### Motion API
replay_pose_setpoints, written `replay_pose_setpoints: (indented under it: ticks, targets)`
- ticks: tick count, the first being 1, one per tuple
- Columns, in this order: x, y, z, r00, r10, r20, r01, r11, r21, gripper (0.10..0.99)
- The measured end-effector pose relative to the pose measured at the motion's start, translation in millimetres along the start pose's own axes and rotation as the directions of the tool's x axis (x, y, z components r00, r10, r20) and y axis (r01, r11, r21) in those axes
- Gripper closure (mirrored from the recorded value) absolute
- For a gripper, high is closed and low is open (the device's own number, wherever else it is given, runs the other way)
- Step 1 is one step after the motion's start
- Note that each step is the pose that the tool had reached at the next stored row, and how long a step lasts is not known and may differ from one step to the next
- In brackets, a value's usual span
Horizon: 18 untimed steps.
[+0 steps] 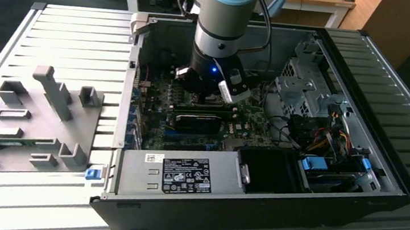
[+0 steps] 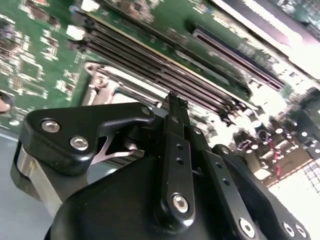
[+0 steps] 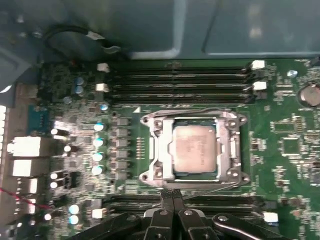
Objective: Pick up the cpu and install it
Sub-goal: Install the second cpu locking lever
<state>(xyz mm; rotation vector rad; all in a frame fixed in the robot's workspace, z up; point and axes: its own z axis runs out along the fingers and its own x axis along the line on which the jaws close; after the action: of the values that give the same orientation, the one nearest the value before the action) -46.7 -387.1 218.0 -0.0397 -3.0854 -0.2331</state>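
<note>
Position: I hang inside the open computer case (image 1: 385, 140), low over the motherboard (image 3: 280, 145), which lies flat in the case on the slatted desk (image 1: 76, 33).

Jaws: my gripper (image 3: 172, 196) has its two black fingers pressed together, tips meeting with no gap and nothing between them. In the second wrist view the gripper (image 2: 175, 102) reads the same: closed, empty.

Cpu: the cpu (image 3: 194, 148) sits in the socket (image 3: 150, 150), silvery top up, square to the metal frame. It looks seated flat, not tilted. My fingertips are just beside the socket's edge, not touching the chip.

Socket state: the frame around the chip looks closed; thin wire levers run along two sides. Whether anything is latched I cannot tell.

Handling, my judgement: light, stiff, thin. The metal lid is smooth and likely slippery. The underside contacts and the socket are the fragile part, so any hold belongs on two opposite edges of the lid, kept level, never pried from one corner.

Counts: one cpu, one socket, four long memory slots (image 3: 175, 82) on the far side of the socket, all unfilled as far as I can see. More slots lie near my fingers; count unclear.

Elsewhere: one grey holder plate (image 1: 32, 125) with upright posts lies on the desk at the exterior view's left, close beside the case. One power supply (image 1: 180, 175) sits along the near case wall.
</note>
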Motion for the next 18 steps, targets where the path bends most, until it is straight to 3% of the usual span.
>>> replay_pose_setpoints:
  ticks: [2, 10, 18]
  targets:
    - [3.4, -0.4, 1.0, 1.0, 0.0, 0.0, 0.0, 1.0, -0.001, 0.98]
    - [4.1, -2.2, 9.9, 1.0, 0.0, -0.0003, 0.0, 1.0, -0.009, 0.98]
    - [10.5, -9.5, 9.3, 1.0, -0.002, -0.0013, 0.002, 0.999, -0.045, 0.98]
